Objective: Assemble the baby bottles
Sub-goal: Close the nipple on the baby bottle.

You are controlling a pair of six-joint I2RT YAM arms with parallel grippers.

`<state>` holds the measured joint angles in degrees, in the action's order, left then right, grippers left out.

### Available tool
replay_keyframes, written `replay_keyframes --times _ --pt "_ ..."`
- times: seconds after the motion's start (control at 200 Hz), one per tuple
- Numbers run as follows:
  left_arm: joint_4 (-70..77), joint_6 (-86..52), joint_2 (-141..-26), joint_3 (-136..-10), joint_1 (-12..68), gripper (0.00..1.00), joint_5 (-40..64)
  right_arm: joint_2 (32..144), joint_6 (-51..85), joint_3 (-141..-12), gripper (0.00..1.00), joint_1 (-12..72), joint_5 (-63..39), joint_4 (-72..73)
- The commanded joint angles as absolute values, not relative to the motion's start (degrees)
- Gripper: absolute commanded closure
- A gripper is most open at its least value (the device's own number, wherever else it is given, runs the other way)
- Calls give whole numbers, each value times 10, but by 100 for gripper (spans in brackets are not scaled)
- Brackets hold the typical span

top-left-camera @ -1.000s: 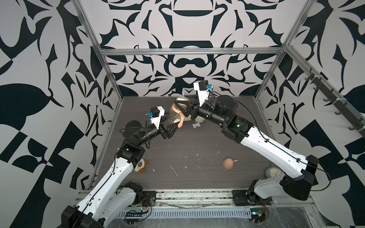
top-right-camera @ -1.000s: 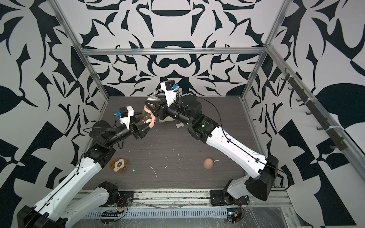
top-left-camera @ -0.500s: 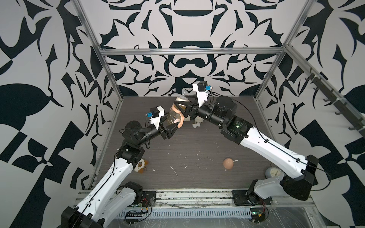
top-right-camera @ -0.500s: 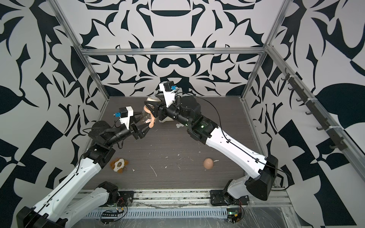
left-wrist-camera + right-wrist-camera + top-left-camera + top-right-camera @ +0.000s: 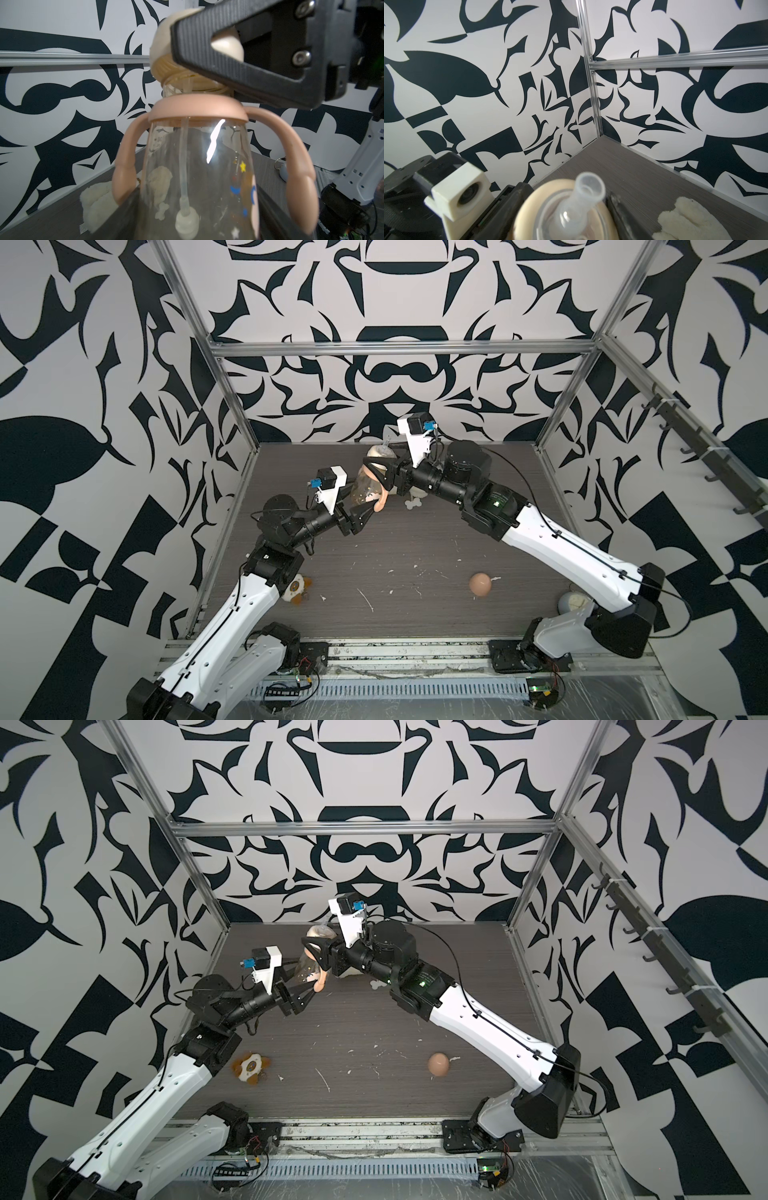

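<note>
The amber-tinted baby bottle [image 5: 365, 489] [image 5: 304, 968] is held up above the table's back middle. My left gripper [image 5: 368, 508] [image 5: 307, 990] is shut on its body [image 5: 197, 176], with a finger on each side. The peach-pink two-handled ring [image 5: 197, 108] sits on its shoulder. The cream nipple collar [image 5: 380, 452] [image 5: 318, 932] [image 5: 164, 52] [image 5: 525, 214] sits on the neck, and its straw tube [image 5: 184, 166] hangs inside. My right gripper [image 5: 376, 462] [image 5: 314, 948] [image 5: 566, 224] is shut on the collar. The peach-pink dome cap [image 5: 480, 584] [image 5: 438, 1064] lies on the table at front right.
A cream plush dog [image 5: 349, 974] [image 5: 97, 199] [image 5: 695, 218] lies on the table under the right arm, with a small white bone [image 5: 413, 502] beside it. An orange-white toy [image 5: 297, 587] [image 5: 250, 1065] lies by the left arm. A small grey round object [image 5: 571, 601] sits near the right arm's base.
The right wrist has shifted very slightly to the left on the collar. The bottle and the left arm are where they were.
</note>
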<state>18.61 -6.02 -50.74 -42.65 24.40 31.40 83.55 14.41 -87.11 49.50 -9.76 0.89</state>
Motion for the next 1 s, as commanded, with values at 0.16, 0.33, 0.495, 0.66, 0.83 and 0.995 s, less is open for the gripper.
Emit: replay_keyframes --times 0.16,0.33,0.495,0.66,0.83,0.995 --pt "217 -45 -487 -445 247 100 328 815 146 -868 38 501 -147 -43" --pt "215 -43 -484 -443 247 100 320 793 148 -843 38 501 -152 -26" --pt "215 -45 -480 -439 247 100 312 777 158 -817 38 501 -149 -4" --pt "214 -46 -478 -438 247 100 308 782 155 -820 34 501 -147 -13" --pt "214 -47 -483 -439 246 100 309 790 152 -833 19 502 -149 -24" --pt "214 -44 -488 -441 247 100 312 781 138 -846 0 500 -137 -55"
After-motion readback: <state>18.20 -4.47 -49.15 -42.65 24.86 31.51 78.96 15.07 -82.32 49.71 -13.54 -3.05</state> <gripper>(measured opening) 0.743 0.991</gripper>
